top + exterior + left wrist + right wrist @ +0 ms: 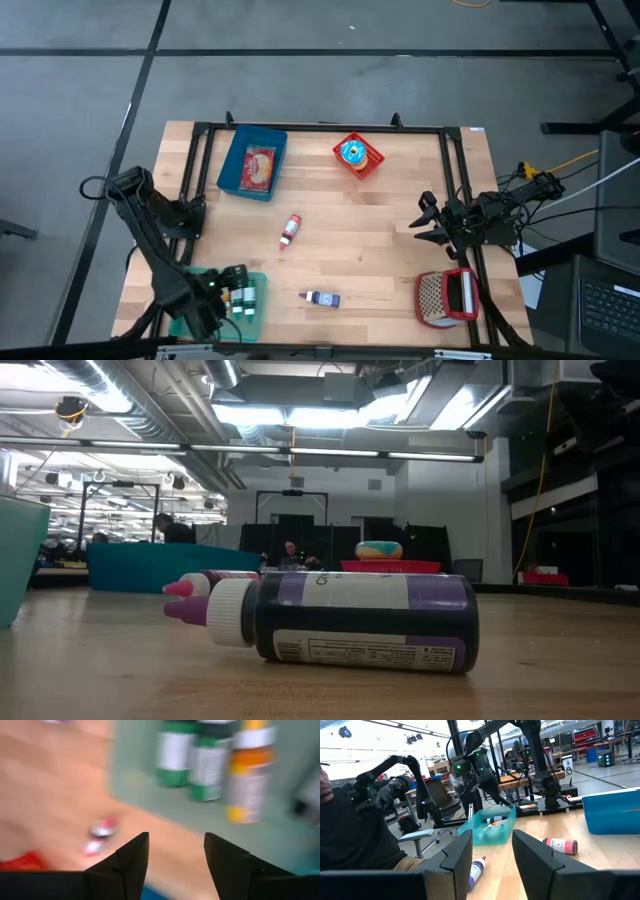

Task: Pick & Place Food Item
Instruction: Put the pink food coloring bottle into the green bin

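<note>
My left fingers (175,865) hang just above the green bin (255,300) at the near left corner of the tabletop (380,215), spread apart with nothing between them. In my left wrist view the bin (145,790) holds three small bottles side by side, two with green bands (172,752) and one with orange (247,775).

My right fingers (492,857) wait over the right edge of the tabletop, parted and empty; from above they show as a dark fork (432,222).

A purple bottle (322,298) lies on its side on the wood just beside the bin, close to the low camera (350,618). A pink-capped bottle (290,230) lies near the middle of the tabletop. At the far side sit a blue tray (252,163) with a packet in it and a red dish (358,156) carrying a round blue and yellow item. A red basket (447,297) stands at the near right corner.
</note>
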Action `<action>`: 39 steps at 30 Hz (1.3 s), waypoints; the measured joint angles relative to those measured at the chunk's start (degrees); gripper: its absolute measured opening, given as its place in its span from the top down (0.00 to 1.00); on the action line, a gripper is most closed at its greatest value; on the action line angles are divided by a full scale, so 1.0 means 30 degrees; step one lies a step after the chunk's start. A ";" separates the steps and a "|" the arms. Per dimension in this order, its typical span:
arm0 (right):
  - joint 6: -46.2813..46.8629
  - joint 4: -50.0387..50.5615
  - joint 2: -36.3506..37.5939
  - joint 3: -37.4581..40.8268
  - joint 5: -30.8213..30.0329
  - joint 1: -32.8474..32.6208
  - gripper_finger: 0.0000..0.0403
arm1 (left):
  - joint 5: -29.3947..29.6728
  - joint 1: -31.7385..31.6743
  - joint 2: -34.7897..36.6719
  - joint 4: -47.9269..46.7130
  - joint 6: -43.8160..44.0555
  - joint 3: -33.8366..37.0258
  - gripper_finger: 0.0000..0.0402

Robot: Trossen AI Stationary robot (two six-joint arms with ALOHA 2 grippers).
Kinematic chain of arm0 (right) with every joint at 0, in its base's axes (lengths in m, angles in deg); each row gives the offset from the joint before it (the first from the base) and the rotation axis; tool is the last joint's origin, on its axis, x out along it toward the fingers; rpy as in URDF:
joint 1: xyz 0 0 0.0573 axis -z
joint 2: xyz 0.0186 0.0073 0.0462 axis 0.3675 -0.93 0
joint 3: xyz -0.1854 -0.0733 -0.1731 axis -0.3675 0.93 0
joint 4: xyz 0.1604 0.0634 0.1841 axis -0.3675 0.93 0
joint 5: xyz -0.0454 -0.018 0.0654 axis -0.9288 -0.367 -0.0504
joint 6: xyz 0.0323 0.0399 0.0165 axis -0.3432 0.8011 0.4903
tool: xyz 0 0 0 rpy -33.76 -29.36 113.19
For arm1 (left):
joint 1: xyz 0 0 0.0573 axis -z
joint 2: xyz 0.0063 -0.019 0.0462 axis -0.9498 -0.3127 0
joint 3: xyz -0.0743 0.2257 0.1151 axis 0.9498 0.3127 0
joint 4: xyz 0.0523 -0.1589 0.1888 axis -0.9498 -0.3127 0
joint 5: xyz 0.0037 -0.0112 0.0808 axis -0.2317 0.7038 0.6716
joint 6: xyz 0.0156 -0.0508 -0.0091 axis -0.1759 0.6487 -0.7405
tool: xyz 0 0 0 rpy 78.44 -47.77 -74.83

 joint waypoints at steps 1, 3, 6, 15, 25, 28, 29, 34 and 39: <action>0.0000 -0.0005 0.0000 0.0000 0.0000 0.0000 0.65 | 0.0812 -0.0322 0.0012 0.0021 -0.0887 -0.0082 0.54; 0.0003 -0.0006 0.0000 0.0000 0.0000 -0.0006 0.65 | 0.2077 -0.1153 0.0019 0.0127 -0.2665 -0.0035 0.55; 0.0007 -0.0005 0.0000 0.0000 0.0000 0.0000 0.65 | 0.2884 -0.2972 0.0020 0.0878 -0.4976 0.0397 0.54; 0.0014 0.0000 0.0000 0.0000 0.0001 -0.0001 0.65 | 0.2145 -0.9030 0.0020 0.6777 -1.3537 0.2536 0.51; -0.0402 0.0204 0.0000 0.0007 0.0014 -0.0007 0.65 | 0.1792 -1.3108 -0.0060 1.0254 -2.2129 0.5491 0.51; -0.0532 0.0211 0.0000 0.0007 0.0015 -0.0007 0.65 | 0.1676 -1.3558 -0.0060 1.2953 -2.4053 0.6098 0.50; -0.0532 0.0227 0.0000 0.0007 0.0015 0.0000 0.65 | 0.1645 -1.3638 -0.0060 1.3641 -2.4585 0.6200 0.49; -0.0495 0.0290 0.0000 0.0007 0.0015 0.0000 0.65 | 0.0497 -1.4052 -0.0498 1.4056 -2.6005 0.6223 0.50; -0.0440 0.0277 0.0000 0.0007 0.0012 -0.0004 0.65 | 0.1291 -1.4312 -0.1949 1.4038 -2.6845 0.6223 0.50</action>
